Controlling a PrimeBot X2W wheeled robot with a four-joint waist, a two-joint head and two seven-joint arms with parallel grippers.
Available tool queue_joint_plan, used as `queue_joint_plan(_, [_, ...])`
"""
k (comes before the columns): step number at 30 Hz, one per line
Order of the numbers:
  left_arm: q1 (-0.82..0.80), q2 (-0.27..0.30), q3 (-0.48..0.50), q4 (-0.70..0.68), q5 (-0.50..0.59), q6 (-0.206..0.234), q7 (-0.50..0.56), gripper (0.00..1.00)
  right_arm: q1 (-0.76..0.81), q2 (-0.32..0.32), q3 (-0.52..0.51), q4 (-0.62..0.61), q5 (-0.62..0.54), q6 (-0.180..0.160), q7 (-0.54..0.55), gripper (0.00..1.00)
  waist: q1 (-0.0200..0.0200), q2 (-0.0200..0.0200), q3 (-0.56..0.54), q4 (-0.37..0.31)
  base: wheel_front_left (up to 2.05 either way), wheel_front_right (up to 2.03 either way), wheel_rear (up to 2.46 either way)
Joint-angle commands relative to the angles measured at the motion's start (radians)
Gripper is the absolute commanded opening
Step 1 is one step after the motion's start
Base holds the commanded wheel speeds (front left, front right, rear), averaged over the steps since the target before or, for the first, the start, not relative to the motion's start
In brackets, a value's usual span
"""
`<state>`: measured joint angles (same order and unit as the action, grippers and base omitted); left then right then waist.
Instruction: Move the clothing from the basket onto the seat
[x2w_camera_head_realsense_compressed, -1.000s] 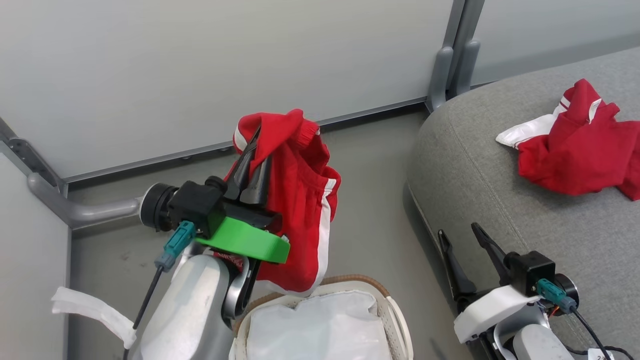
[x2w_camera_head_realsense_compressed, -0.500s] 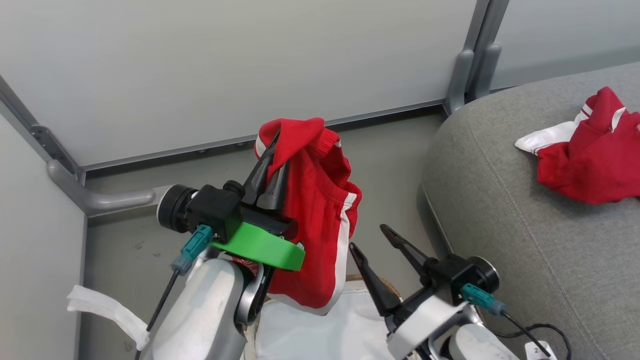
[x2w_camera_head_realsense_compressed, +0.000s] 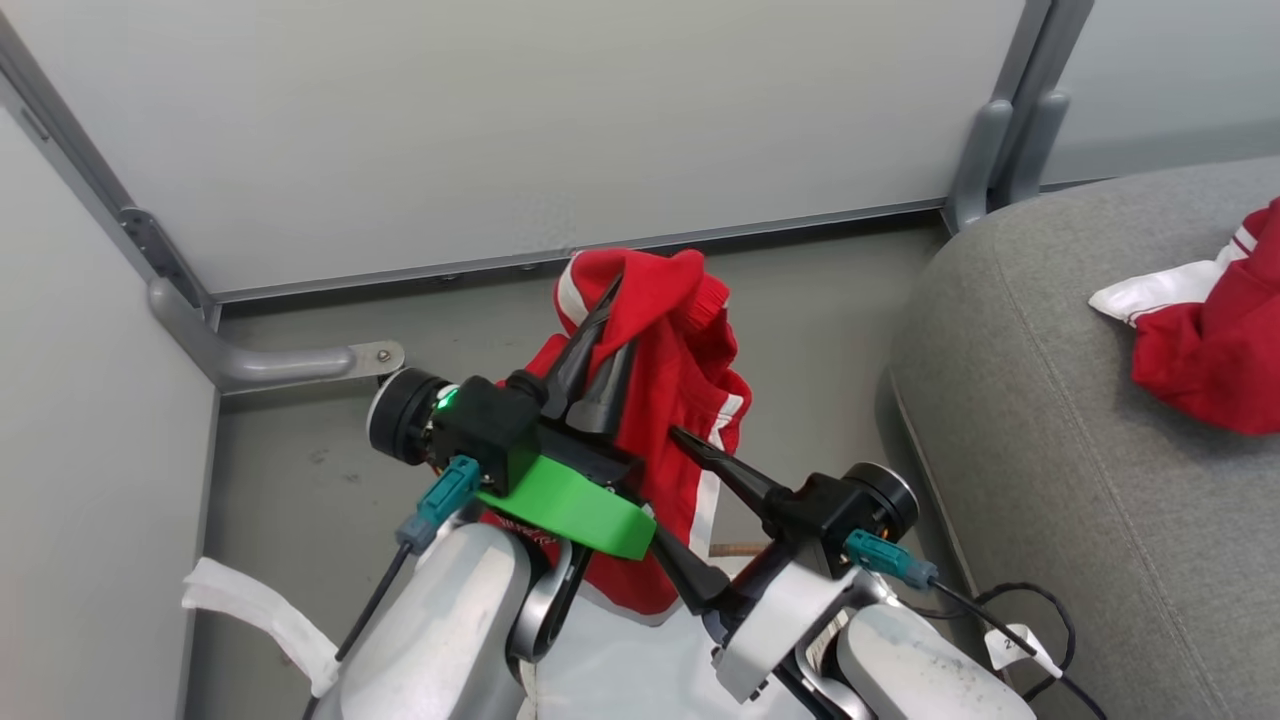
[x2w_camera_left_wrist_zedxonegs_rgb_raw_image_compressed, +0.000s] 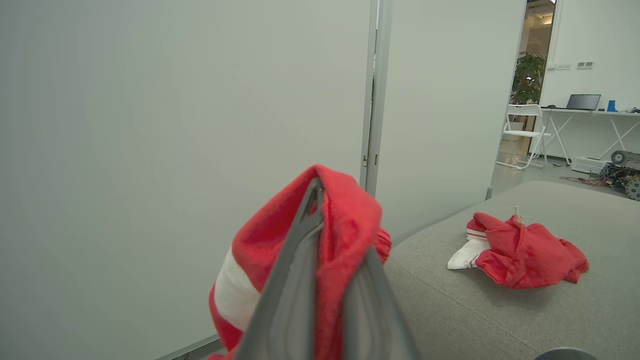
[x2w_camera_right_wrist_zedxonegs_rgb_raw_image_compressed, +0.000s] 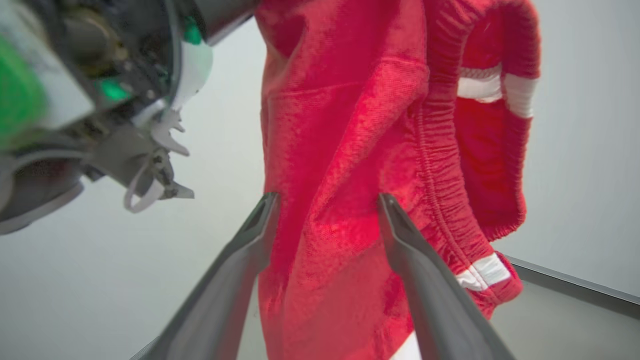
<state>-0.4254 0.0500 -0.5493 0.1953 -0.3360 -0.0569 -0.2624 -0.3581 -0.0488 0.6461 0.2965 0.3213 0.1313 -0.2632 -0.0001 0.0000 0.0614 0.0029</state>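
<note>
L hand (x2w_camera_head_realsense_compressed: 622, 315) pinches red garment (x2w_camera_head_realsense_compressed: 690, 400) aloft; R hand (x2w_camera_head_realsense_compressed: 665, 480) spread open close by.

Mesh-knit clothing (x2w_camera_right_wrist_zedxonegs_rgb_raw_image_compressed: 350, 150) (matt, porous), coarse woven seat (x2w_camera_head_realsense_compressed: 1050, 450)

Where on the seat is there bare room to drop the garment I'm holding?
The seat is bare from its rounded left edge across to the red pile, and nearer the robot than that pile; the held garment should fit there. Crowded at the pile itself.
</note>
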Motion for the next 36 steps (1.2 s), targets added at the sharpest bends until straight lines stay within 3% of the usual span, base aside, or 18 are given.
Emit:
queue_joint_plan(1, [-0.022,0.002,-0.007,-0.006,-0.008,0.006,-0.003,0.0,-0.015,-0.005,-0.002,0.019,-0.006,-0.001,-0.002,1.0,0.0001,0.0,0.003,0.013,0.0,0.0,0.0])
queue_joint_plan(9, [-0.039,0.001,-0.067,-0.012,-0.038,0.016,-0.003,0.0,-0.052,-0.005,-0.006,0.115,0.016,-0.001,-0.002,1.0,0.0001,0.0,0.005,0.053,0.0,0.0,0.0])
queue_joint_plan(10, [-0.041,0.001,-0.073,-0.013,-0.042,0.019,-0.003,0.0,-0.056,-0.004,-0.005,0.123,0.018,-0.001,-0.002,0.54,0.0001,0.0,0.005,0.057,0.0,0.0,0.0])
queue_joint_plan(11, [-0.042,0.001,-0.082,-0.014,-0.045,0.022,-0.003,0.0,-0.061,-0.004,-0.008,0.133,0.026,-0.001,-0.002,0.3,0.0001,0.0,0.005,0.061,0.0,0.0,0.0])
queue_joint_plan(12, [-0.043,0.001,-0.086,-0.015,-0.048,0.022,-0.003,0.0,-0.066,-0.004,-0.009,0.138,0.029,-0.001,-0.002,0.0,0.0001,0.0,0.005,0.063,0.0,0.0,0.0])
queue_joint_plan(20, [-0.039,0.001,-0.092,-0.01,-0.054,0.032,-0.003,0.0,-0.062,-0.005,-0.011,0.141,0.058,-0.001,-0.002,0.0,0.0001,0.0,0.008,0.061,0.0,0.0,0.0])
queue_joint_plan(36, [-0.027,0.001,-0.073,-0.002,-0.05,0.022,-0.003,0.0,-0.042,-0.004,-0.013,0.115,0.061,-0.001,-0.002,0.0,0.0001,0.0,0.021,-0.014,0.0,0.0,0.0])
